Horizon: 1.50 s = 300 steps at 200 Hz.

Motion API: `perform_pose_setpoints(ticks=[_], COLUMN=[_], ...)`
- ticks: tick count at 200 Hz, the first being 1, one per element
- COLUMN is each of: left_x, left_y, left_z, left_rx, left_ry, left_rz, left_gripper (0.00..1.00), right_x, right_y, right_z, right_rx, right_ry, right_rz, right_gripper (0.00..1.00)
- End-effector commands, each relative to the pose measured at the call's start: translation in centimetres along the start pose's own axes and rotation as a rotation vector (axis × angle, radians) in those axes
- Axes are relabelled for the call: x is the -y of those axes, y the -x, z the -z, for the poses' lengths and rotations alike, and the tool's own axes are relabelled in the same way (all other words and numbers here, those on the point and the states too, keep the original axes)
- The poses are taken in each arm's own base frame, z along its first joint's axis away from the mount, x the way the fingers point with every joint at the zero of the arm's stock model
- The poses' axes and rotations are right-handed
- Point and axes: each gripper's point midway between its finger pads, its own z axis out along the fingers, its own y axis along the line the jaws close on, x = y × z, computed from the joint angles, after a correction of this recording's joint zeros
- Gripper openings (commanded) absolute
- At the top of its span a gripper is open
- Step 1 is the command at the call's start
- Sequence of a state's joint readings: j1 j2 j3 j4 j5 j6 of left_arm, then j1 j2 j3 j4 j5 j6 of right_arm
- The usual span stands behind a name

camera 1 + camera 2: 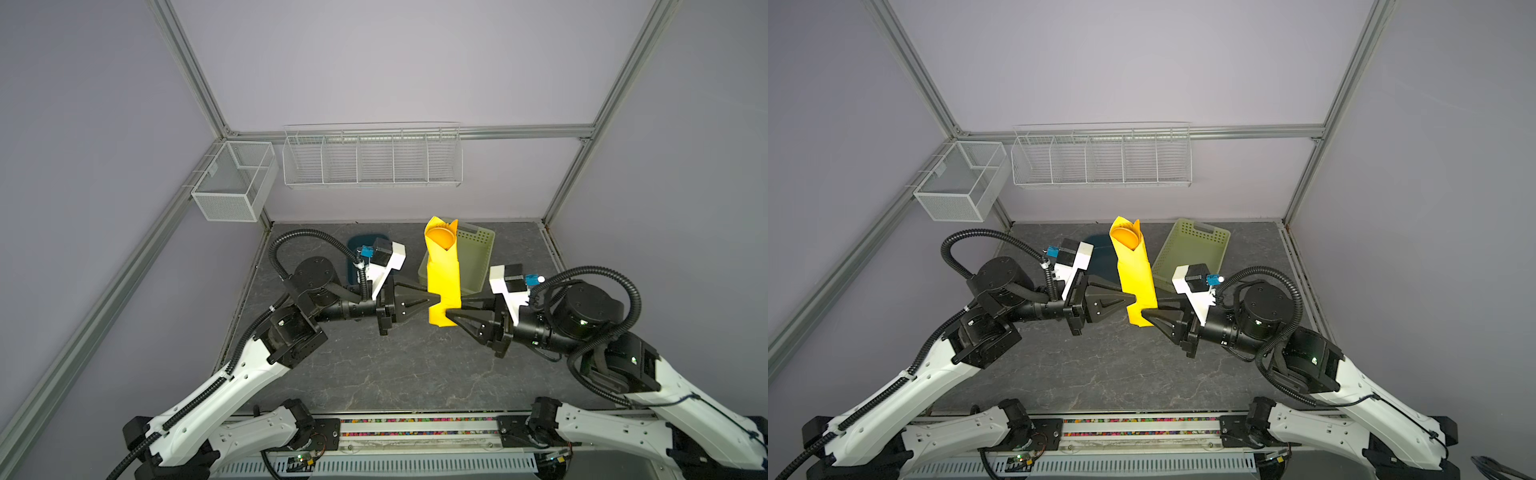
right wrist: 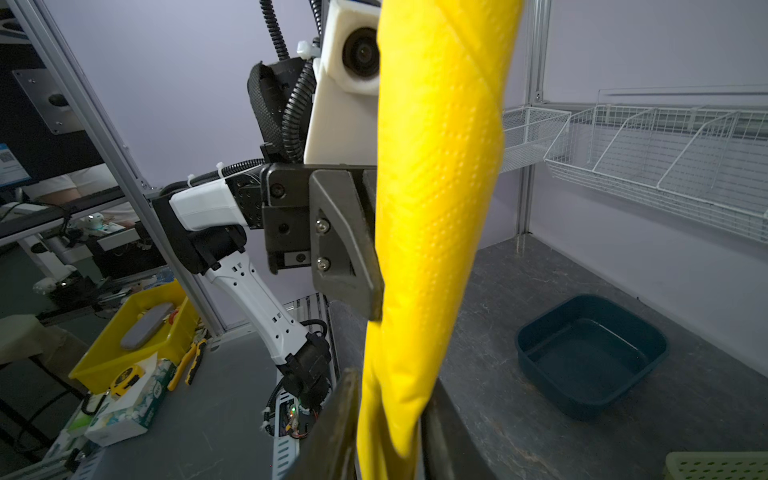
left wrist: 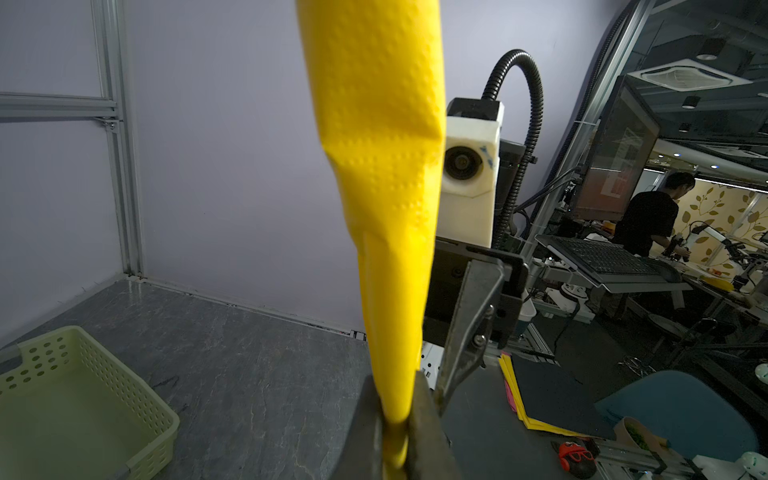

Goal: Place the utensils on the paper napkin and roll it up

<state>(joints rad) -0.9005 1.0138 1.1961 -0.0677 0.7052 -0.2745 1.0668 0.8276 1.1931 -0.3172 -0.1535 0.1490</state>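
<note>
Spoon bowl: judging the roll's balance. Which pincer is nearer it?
Left. The left pincer clamps the napkin roll below the spoon bowl at its top; the right pincer straddles it lower, near the bottom end.

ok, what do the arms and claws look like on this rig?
Left arm and right arm: white shells, black joints, black corrugated conduit looped along each. Left claw and right claw: black triangular fingers with cut-outs and screws. White camera housing with a blue tag on each wrist.
</note>
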Motion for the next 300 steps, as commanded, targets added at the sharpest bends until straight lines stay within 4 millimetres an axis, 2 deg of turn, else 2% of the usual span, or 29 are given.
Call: perform_pose_setpoints(ticks=[1,81,198,241,285,300], left_x=[0.5,0.7,0.6,0.5,0.5,0.3], left_y=[0.7,0.6,0.4,0.4,0.4,0.6], left_z=[0.1,0.0,-0.1,-0.1,0.0,0.2], left_rx=[0.006,0.003,0.0,0.0,0.003,0.009], left_ry=[-0.017,-0.03,-0.036,-0.033,-0.024,-0.002], left_rz=[-0.031,-0.028,-0.024,-0.023,-0.023,-0.028], left_gripper=[0.05,0.05,0.05,0.05,0.07,0.09], right_x=[-0.6,-0.2,0.1,0.1,0.2,0.3], right_y=[1.9,3.4,4.3,4.1,4.1,4.0], right_z=[0.6,0.7,0.7,0.6,0.6,0.5], right_rx=[0.063,0.102,0.132,0.126,0.126,0.124], right_ry=[0.02,-0.015,-0.038,-0.031,-0.037,-0.042], right_rz=[0.014,0.023,0.037,0.037,0.04,0.045], right_gripper=[0.32,0.32,0.29,0.23,0.07,0.07])
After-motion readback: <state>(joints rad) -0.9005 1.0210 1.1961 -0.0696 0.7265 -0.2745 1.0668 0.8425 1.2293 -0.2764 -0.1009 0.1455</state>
